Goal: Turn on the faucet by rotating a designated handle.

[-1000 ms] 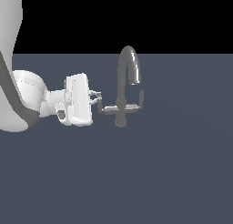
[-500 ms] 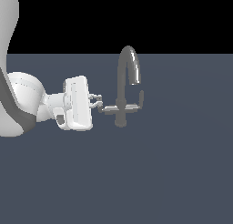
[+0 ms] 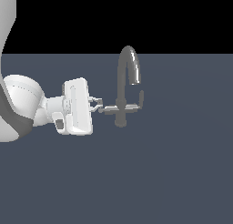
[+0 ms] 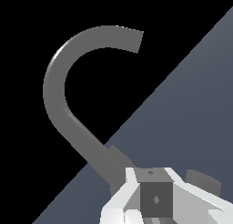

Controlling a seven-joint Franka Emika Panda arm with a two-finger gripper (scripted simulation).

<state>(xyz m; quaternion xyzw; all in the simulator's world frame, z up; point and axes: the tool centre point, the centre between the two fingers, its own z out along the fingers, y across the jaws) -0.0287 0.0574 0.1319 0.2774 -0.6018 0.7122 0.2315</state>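
The grey faucet (image 3: 122,93) stands mid-scene in the exterior view, its gooseneck spout (image 4: 68,82) arching toward that view's right. The handle (image 3: 109,110), a thin lever, juts from the stem toward the exterior view's left. Its twin lever (image 3: 138,102) lies under the outlet. My white gripper (image 3: 98,104) comes in from the exterior view's left, fingers together, with the tips right at the handle's outer end and slightly above it. In the wrist view the fingers (image 4: 132,191) cover the stem's lower part and the handle's end shows just right of them.
The faucet's round base (image 3: 120,123) rests on a flat dark grey floor (image 3: 173,173). My arm's bulky white link (image 3: 20,104) fills the exterior view's left edge.
The hand has sunk slightly and tilted while staying at the handle's outer end. The handle shows no clear movement.
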